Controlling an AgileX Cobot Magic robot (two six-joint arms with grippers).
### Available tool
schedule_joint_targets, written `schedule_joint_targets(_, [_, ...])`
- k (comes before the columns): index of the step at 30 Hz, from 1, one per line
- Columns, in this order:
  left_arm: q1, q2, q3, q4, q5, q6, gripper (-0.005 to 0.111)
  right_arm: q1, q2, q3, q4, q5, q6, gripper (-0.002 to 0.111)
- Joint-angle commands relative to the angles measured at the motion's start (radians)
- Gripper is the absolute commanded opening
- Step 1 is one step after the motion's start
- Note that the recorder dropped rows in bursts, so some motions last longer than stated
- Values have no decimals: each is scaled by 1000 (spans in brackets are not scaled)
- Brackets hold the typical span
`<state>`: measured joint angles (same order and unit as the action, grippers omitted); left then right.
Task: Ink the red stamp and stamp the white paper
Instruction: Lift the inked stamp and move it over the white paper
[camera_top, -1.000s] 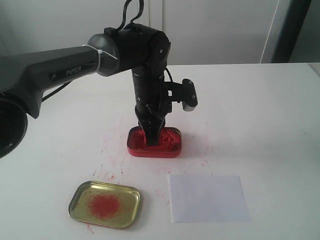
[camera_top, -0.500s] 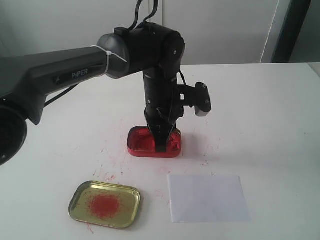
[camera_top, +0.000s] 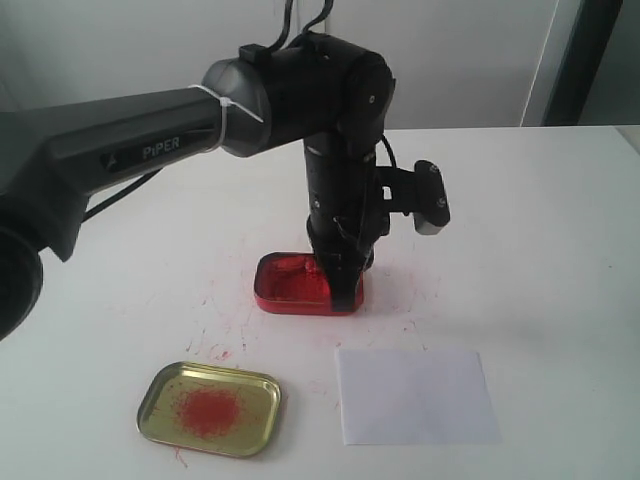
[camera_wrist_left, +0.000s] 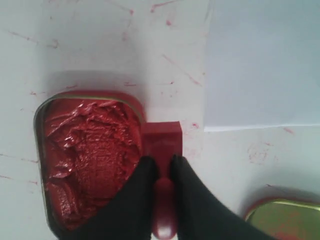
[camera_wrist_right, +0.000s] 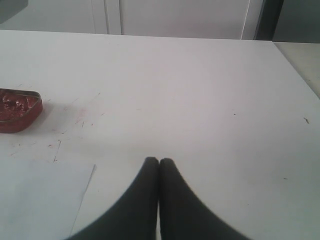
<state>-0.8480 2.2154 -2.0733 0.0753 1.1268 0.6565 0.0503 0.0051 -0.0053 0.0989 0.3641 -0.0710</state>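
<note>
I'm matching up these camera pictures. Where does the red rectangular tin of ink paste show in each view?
Exterior view: red rectangular tin of ink paste mid-table, at the tip of the left hand.
Left wrist view: the tin lies beside the red block stamp that hand grips.
Right wrist view: the tin sits far beyond the right hand, cut by the frame edge.
Shared landmark: white paper sheet, in all three.

Lab-like test bench: ink-smeared white table (camera_top: 540, 260), black robot arm (camera_top: 120, 150).
</note>
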Motion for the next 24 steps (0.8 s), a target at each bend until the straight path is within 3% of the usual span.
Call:
schedule_joint_targets(1, [-41,-15,1,-11,81,-34,0,1,-5,5,1,-14,-3,0])
schedule_joint_targets(18, [-93,-15,3,-139,94,-207,0,1,-5,5,1,-14,-3,0])
schedule_joint_targets(24, [-124,-29,79,-124,94,-234,0,1,-5,5,1,-14,-3,0])
